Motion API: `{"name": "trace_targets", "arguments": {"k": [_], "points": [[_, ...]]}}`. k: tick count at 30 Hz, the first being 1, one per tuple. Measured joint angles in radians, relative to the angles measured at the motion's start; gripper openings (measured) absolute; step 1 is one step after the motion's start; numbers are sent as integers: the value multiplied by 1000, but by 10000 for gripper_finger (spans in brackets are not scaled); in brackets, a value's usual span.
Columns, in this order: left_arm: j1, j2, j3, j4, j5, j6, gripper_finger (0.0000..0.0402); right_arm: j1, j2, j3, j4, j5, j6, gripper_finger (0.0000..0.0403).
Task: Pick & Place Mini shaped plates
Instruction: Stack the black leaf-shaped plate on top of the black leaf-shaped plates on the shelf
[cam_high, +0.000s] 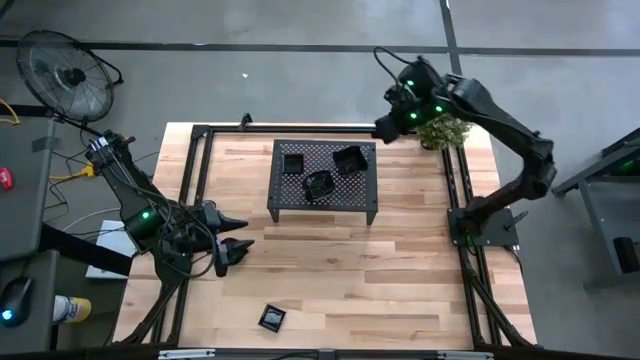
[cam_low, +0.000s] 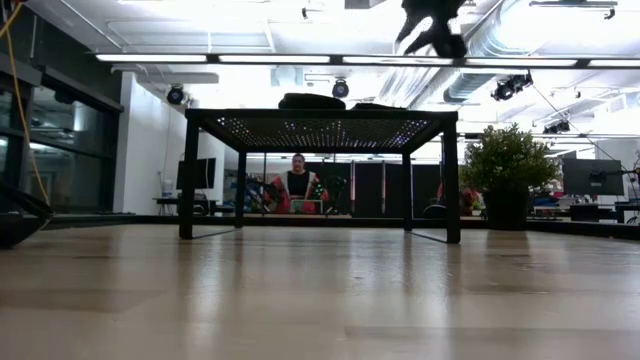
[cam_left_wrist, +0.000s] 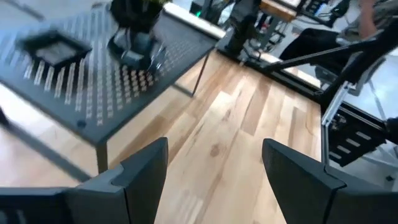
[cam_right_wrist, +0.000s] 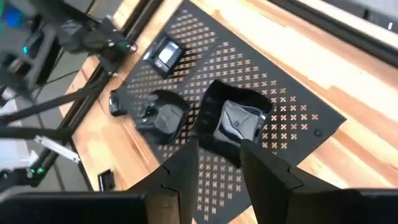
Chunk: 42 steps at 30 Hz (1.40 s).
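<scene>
Black glossy mini shaped plates (cam_high: 319, 184): three on the perforated mesh rack (cam_high: 287, 203), one square plate (cam_high: 272, 318) alone near the table's front edge. Long axes unclear. No readable writing. Right gripper (cam_high: 386, 128) hovers past the rack's far-right corner, fingers parted, empty. Left gripper (cam_high: 240, 237) open, empty, left of the rack.

A grey floor (cam_high: 300, 25) surrounds the wooden table (cam_high: 330, 270). A fan (cam_high: 68, 75) stands at upper left. Beyond, ceiling strip lights (cam_low: 300, 58), a potted plant (cam_low: 505, 170) at right, and a seated person (cam_low: 298, 185) mid-frame.
</scene>
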Motion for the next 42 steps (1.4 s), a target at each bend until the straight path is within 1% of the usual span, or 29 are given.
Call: {"name": "trace_targets", "arguments": {"k": [2, 4, 6, 11, 16, 20, 22, 25, 29, 33, 36, 39, 42], "points": [[31, 0, 0, -31, 41, -57, 257, 34, -40, 0, -7, 35, -12, 115], [67, 0, 0, -73, 106, -108, 257, 75, -78, 0, -9, 74, -21, 115], [109, 0, 0, -99, 172, -122, 257, 122, -110, 0, -9, 117, -22, 114], [209, 0, 0, -125, 321, -97, 257, 254, -177, 0, -10, 224, -8, 114], [311, 3, 0, -235, 511, -104, 257, 430, -210, -3, -28, 400, 51, 114], [392, 13, 0, -331, 644, -99, 257, 566, -238, -64, -18, 534, 85, 114], [421, 12, 0, -358, 702, -66, 257, 625, -253, -112, -1, 585, 111, 114], [460, 12, 0, -366, 783, 0, 257, 703, -284, -203, 86, 621, 152, 114], [503, 12, 0, -405, 876, 51, 257, 791, -325, -331, 273, 640, 174, 114], [517, 12, -7, -452, 880, 54, 257, 870, -346, -444, 462, 660, 163, 114], [516, 12, -42, -449, 896, 80, 257, 928, -351, -510, 587, 669, 146, 114], [516, 14, -93, -421, 952, 114, 257, 982, -351, -551, 684, 672, 121, 114], [516, 15, -134, -390, 960, 134, 257, 1029, -351, -568, 741, 678, 93, 114]]}}
